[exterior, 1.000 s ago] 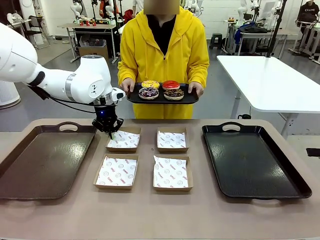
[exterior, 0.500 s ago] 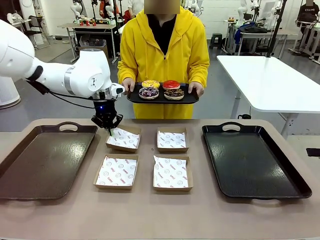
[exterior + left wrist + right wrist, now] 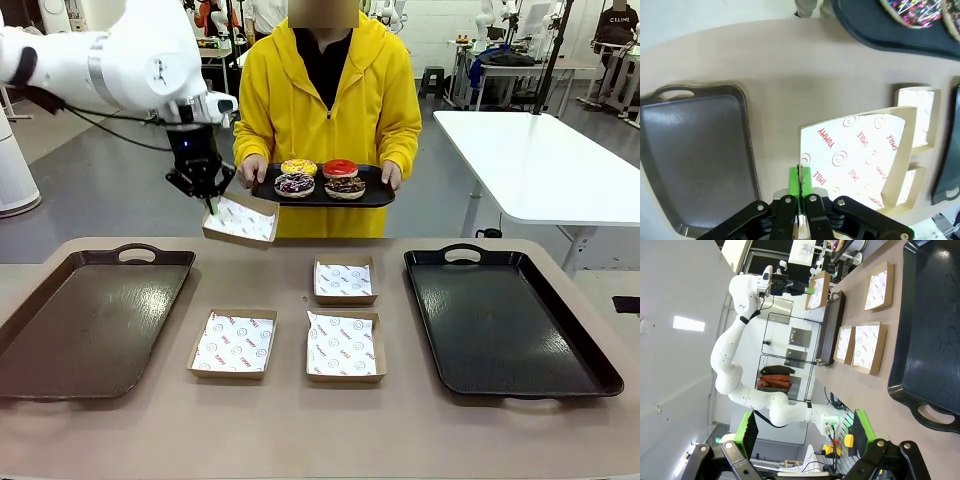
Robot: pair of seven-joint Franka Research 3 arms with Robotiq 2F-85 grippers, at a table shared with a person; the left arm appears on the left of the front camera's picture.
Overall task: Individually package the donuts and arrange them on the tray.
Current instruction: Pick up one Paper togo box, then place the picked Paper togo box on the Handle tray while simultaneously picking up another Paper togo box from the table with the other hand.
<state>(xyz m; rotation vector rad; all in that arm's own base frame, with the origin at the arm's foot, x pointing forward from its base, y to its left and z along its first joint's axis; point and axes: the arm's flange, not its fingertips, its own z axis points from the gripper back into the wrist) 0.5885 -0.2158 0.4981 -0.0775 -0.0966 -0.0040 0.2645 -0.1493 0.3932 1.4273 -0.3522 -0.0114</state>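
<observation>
Beige table (image 3: pixel 300 430) in a busy workshop, front view: two dark trays (image 3: pixel 90 320) are bare, three lined boxes (image 3: pixel 342 345) lie between them, and all four donuts (image 3: pixel 320 177) sit on the person's serving tray (image 3: pixel 378 197). Nothing is packaged yet. My left gripper (image 3: pixel 210 203) holds a fourth cardboard box (image 3: pixel 240 222) aloft beside them. Left wrist view: my green pads (image 3: pixel 794 180) clamp its rim. Right wrist view: my right gripper (image 3: pixel 807 432) gapes wide, empty.

Three paper-lined boxes (image 3: pixel 343 281) on table (image 3: pixel 300 430)
</observation>
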